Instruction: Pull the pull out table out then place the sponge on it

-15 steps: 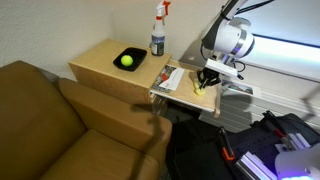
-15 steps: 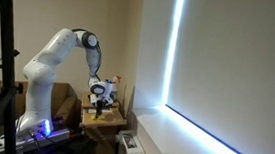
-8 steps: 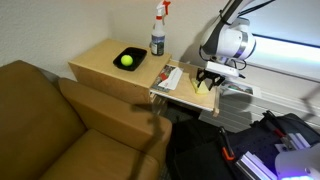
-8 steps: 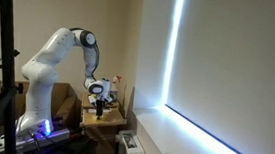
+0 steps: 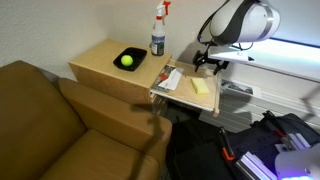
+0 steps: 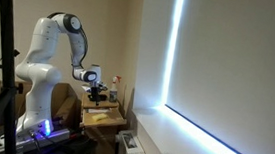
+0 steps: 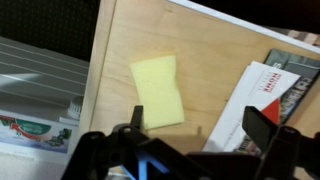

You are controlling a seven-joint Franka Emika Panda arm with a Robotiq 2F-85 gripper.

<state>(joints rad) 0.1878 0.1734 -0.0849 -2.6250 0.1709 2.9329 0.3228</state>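
The pale yellow sponge [image 5: 201, 86] lies flat on the pull out table [image 5: 183, 97], a thin light wood board drawn out from the cabinet's side. In the wrist view the sponge [image 7: 160, 90] rests on the bare wood of the pull out table [image 7: 205, 55], just beyond one black fingertip [image 7: 137, 117]. My gripper [image 7: 200, 122] is open with nothing between its fingers. In both exterior views the gripper [image 5: 206, 66] [image 6: 97, 84] hangs a little above the board, clear of the sponge.
A white printed booklet [image 5: 168, 78] [image 7: 262, 95] lies on the board beside the sponge. On the cabinet top [image 5: 100, 60] sit a black dish [image 5: 128, 59] with a yellow-green ball and a spray bottle [image 5: 158, 30]. A brown sofa [image 5: 60, 125] stands in front.
The gripper went from shut on the sponge to open, leaving the sponge on the pull out table. The arm then rose and drew back from the board.
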